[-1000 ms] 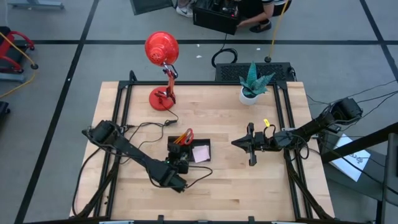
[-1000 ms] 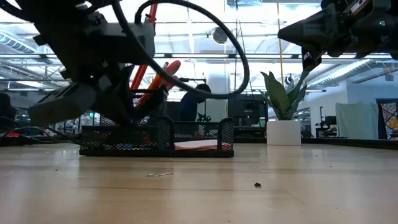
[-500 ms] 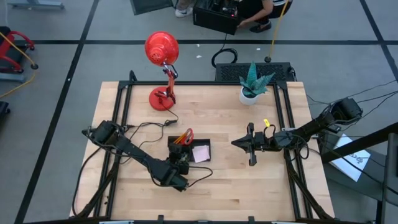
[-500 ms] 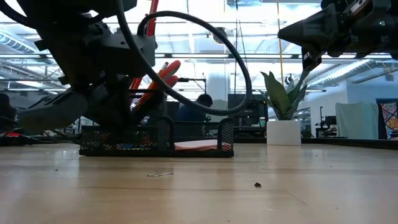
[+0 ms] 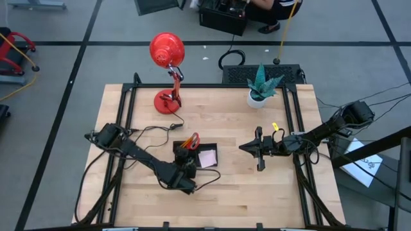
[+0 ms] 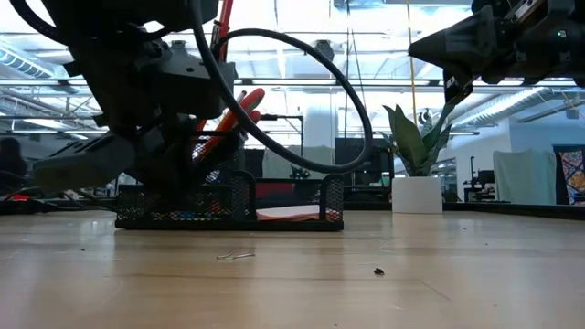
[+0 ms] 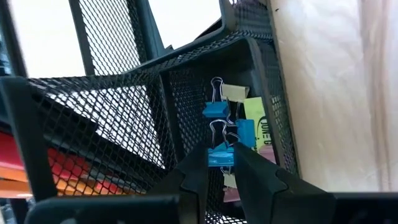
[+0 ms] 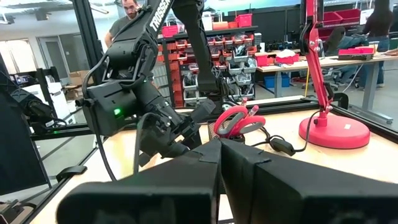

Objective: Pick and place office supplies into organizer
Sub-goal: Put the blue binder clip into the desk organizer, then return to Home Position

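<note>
On the desk [image 5: 270,186], the left gripper [image 7: 221,167] has shifted slightly over the organizer [image 5: 194,156], now pinching a blue clip [image 7: 222,155] above its clip compartment, suggesting release is near, while the right gripper [image 5: 259,149] waits pressed together, well apart.

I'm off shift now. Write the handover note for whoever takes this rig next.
Left gripper: shut on a blue clip, held over the organizer, above the small compartment.
Right gripper: shut, empty, parked above the table to the right of the organizer.
Done: scissors and pencils stand in the organizer's tall compartment; sticky pad lies in the flat one; another blue clip and yellow notes are in the small one.
Left: release the held clip. A small yellow piece lies on the table beside the right arm. A tiny wire clip lies on the table in front of the organizer.
</note>
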Robot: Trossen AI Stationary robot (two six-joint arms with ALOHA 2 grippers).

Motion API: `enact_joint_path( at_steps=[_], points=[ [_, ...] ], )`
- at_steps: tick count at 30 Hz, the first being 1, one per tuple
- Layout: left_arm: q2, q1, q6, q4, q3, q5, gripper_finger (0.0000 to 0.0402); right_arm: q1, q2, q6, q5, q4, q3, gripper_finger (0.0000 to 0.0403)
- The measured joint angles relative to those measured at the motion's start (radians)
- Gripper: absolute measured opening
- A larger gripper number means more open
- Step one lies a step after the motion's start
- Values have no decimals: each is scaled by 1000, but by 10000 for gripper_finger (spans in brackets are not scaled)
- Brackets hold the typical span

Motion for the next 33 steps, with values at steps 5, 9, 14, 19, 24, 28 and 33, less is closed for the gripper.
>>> enact_joint_path(
  at_steps=[5,9,14,19,24,28,33],
  points=[
    [0,8,0,2,0,14,72,0,0,0,0,0,0,4],
    [0,7,0,4,0,15,72,0,0,0,0,0,0,4],
    [0,6,0,4,0,14,73,0,0,0,0,0,0,4],
    [0,6,0,3,0,7,97,0,0,0,0,0,0,4],
    [-2,5,10,3,2,-2,143,0,0,0,0,0,0,4],
    [-3,5,13,3,3,-8,155,0,0,0,0,0,0,4],
    [3,-2,28,-62,36,-26,138,0,0,0,0,0,0,4]
  ],
)
